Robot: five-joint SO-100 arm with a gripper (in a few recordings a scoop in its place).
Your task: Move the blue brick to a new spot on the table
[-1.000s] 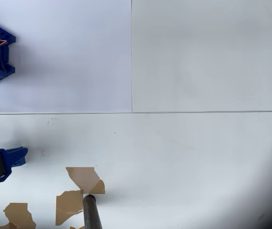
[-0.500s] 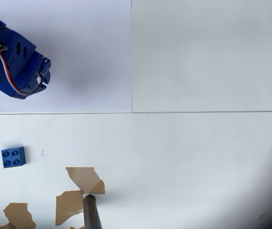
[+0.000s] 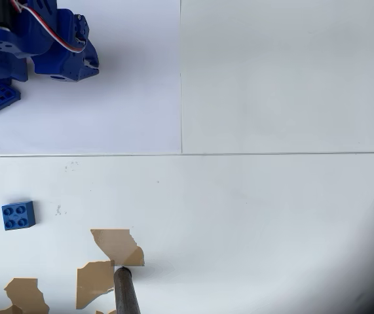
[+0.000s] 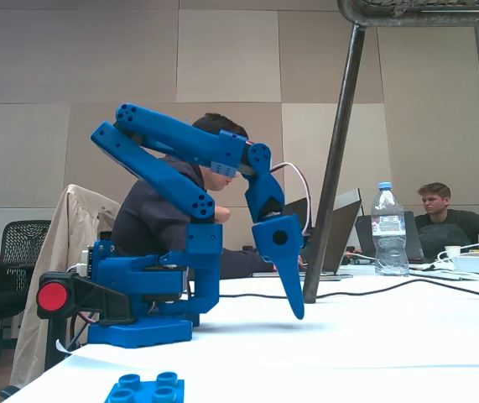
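The table (image 3: 272,216) is seen from directly above in the overhead view. In the fixed view it is seen from tabletop height, close in and side-on, facing the room behind. The arm (image 4: 180,168) and the blue brick (image 3: 18,215) are shared by both views.

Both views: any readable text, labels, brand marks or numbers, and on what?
No readable text in either view.
Water bottle: has a label band, print too small and blurred to read.
Blue brick, gripper and table: no lettering visible.
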